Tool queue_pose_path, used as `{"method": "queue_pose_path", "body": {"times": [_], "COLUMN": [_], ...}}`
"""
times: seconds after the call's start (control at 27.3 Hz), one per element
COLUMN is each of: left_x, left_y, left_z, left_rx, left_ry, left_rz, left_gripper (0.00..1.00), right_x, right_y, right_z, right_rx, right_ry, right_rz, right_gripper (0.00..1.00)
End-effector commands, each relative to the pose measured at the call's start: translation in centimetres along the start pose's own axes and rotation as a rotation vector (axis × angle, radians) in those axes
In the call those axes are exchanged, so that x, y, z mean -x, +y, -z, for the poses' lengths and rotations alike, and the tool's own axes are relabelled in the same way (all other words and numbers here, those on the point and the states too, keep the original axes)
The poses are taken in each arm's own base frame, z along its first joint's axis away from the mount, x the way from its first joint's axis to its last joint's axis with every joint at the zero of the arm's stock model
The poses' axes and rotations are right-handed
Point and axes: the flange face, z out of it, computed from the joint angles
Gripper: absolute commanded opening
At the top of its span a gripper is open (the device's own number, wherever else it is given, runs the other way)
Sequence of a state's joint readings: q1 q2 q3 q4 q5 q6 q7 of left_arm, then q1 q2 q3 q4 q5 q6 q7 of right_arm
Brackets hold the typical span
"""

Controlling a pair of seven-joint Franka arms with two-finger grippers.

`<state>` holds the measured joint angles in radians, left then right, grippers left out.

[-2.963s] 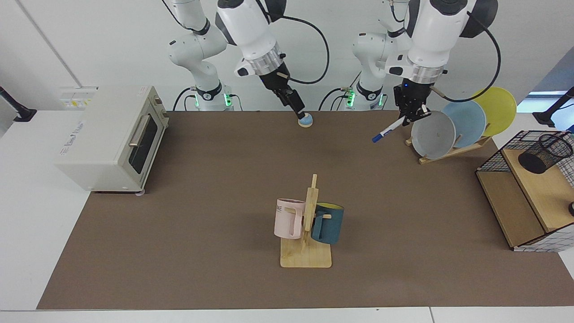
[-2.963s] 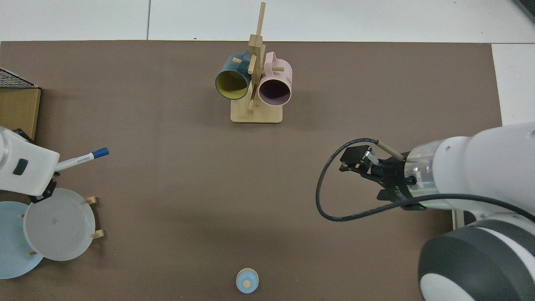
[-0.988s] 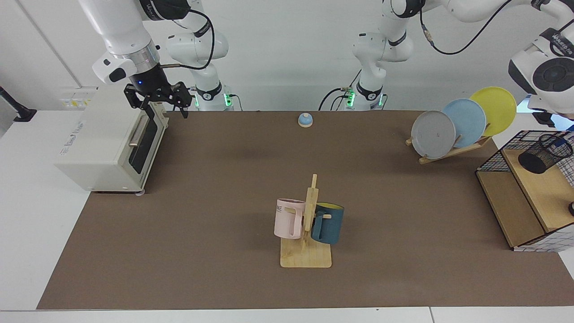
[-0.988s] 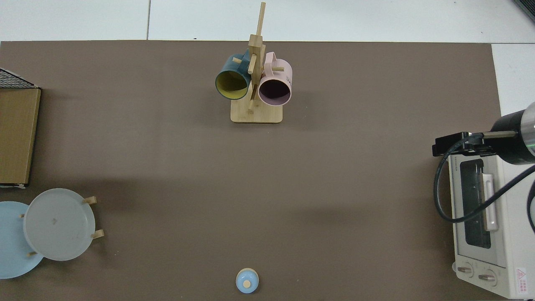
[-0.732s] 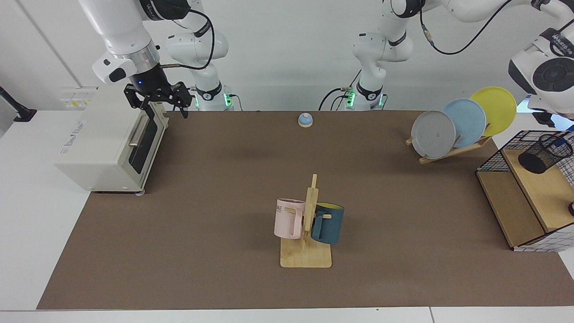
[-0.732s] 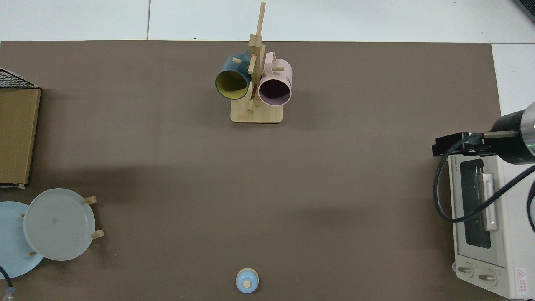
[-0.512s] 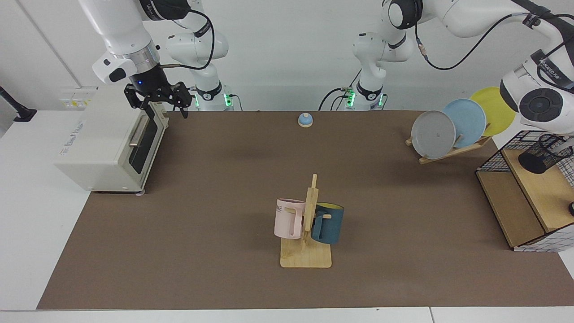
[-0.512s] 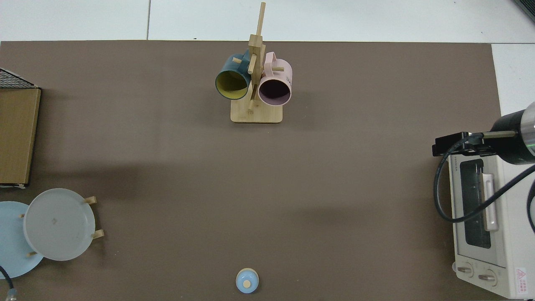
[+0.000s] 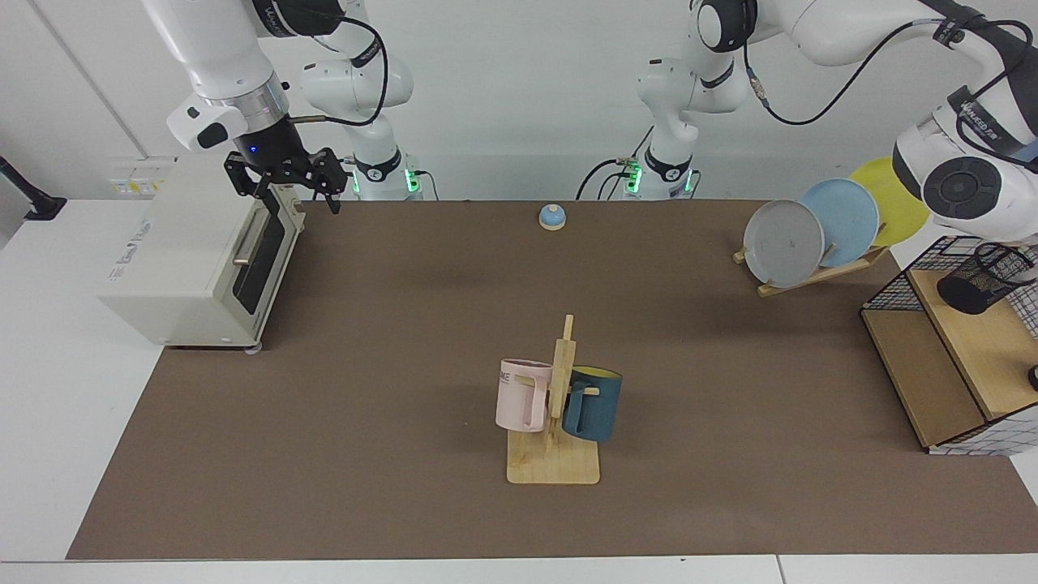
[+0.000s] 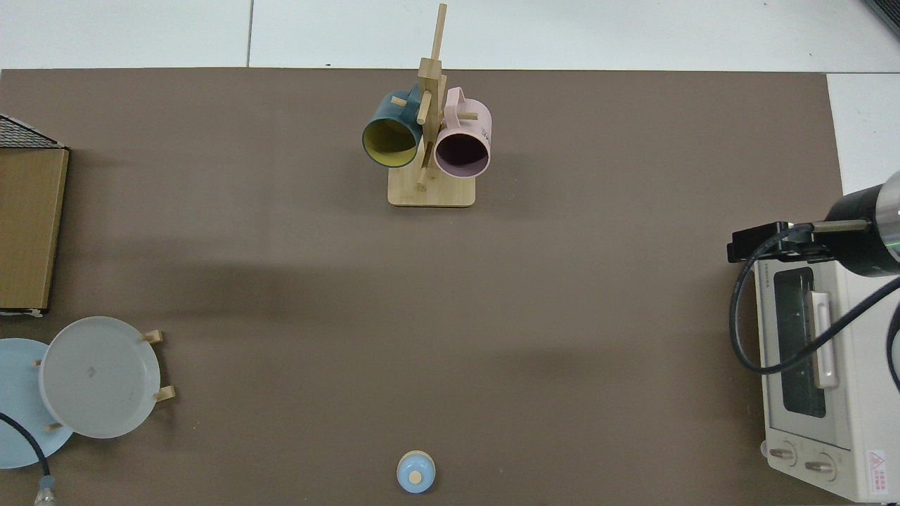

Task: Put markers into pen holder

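White table covered by a brown mat. On mat: toaster oven, just beneath the right gripper; small blue bell; wooden mug tree, pink and teal mugs hung on it; plate rack with three plates; wire basket with wooden shelves.
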<state>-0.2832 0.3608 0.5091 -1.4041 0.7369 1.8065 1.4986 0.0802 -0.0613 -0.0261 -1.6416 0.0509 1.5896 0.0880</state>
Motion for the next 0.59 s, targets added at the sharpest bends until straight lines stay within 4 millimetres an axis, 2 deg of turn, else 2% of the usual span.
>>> {"method": "queue_pose_path", "body": {"times": [0.0,0.11,0.26,0.48,0.55], "left_x": [-2.8,-4.2,-4.6,-7.6,-8.3], "left_y": [-0.3,-0.1,1.3,1.6,1.7], "left_z": [1.9,2.0,-0.5,2.2,2.6], "left_rx": [0.001,0.033,0.195,0.28,0.322], "left_ry": [0.169,0.347,0.592,0.615,0.635], "left_rz": [0.066,0.141,0.412,0.647,0.718], "left_gripper": [1.0,1.0,1.0,1.0,1.0], "right_x": [0.1,0.1,0.1,0.1,0.1], "right_y": [0.2,0.2,0.2,0.2,0.2], "right_z": [0.3,0.3,0.3,0.3,0.3], "right_rx": [0.001,0.001,0.001,0.001,0.001], "right_ry": [-0.015,-0.015,-0.015,-0.015,-0.015], "right_rz": [-0.013,-0.013,-0.013,-0.013,-0.013], "right_gripper": [1.0,1.0,1.0,1.0,1.0]}}
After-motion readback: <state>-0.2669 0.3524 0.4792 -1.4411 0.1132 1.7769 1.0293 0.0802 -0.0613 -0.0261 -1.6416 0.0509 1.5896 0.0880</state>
